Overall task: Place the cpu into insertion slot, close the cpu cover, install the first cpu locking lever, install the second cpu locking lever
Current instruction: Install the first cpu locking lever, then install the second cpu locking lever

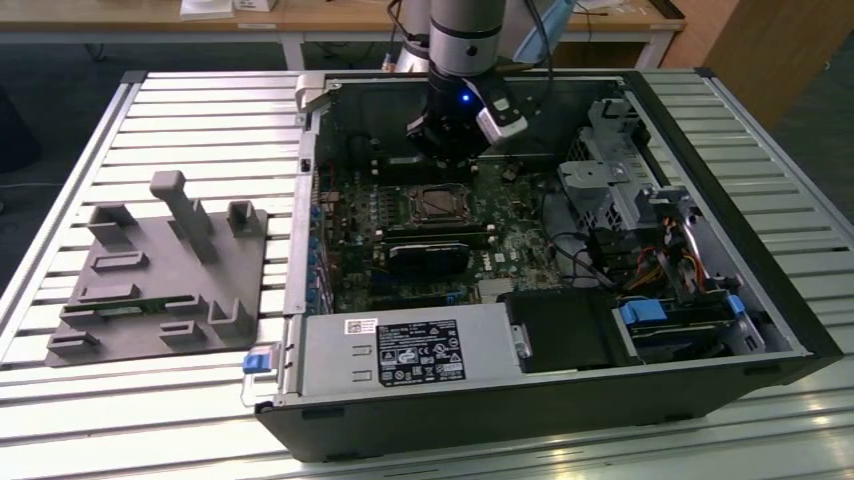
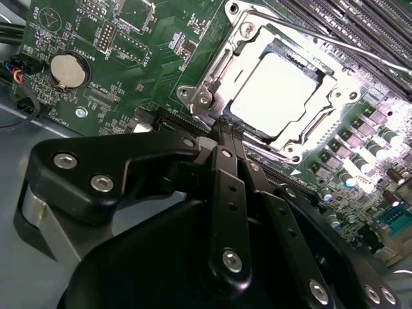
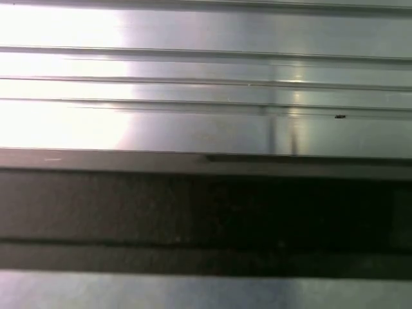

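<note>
Second wrist view, one cpu (image 2: 283,90) (seated), one cpu cover (image 2: 212,80), gripper (image 2: 226,132) beside.

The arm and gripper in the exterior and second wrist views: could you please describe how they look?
The arm is a light grey cylinder with a black band and a small blue light below. The gripper is matte black, built of flat linkage bars joined by silver screws; its fingers are slim and black.

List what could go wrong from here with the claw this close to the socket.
1. The claw sits at the edge of the cpu cover; a slip might bend the frame or scrape the cpu in its window.
2. Capacitors crowd the green board beside the socket, so a sideways move could knock them.
</note>
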You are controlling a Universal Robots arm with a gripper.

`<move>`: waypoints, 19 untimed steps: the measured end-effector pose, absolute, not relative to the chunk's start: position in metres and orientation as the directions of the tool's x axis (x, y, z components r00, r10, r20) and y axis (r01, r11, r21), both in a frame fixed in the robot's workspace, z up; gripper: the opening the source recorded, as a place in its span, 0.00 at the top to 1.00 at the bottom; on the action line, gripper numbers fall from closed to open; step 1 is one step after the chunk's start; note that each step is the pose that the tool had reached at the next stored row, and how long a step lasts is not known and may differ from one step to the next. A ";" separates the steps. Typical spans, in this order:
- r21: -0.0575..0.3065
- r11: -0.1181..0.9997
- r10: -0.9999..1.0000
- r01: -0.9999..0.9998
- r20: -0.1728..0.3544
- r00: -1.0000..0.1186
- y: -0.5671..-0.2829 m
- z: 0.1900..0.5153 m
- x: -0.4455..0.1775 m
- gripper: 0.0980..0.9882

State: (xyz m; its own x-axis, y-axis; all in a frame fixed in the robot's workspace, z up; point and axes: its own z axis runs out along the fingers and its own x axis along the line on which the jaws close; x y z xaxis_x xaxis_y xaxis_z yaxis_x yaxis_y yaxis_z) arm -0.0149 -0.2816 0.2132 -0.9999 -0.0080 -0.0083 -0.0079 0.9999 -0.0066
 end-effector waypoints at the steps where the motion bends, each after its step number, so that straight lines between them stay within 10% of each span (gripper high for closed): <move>1: -0.007 1.000 -0.008 -0.008 -0.008 -1.000 -0.282 0.213 -0.015 0.98; 19: -0.007 1.000 -0.008 -0.008 -0.008 -1.000 -0.295 0.213 -0.015 0.98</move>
State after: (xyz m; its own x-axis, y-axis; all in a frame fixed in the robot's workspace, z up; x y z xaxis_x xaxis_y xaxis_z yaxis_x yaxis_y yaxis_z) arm -0.0149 -0.2946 0.2133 -0.9999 -0.0079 -0.0083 -0.0079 0.9999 -0.0068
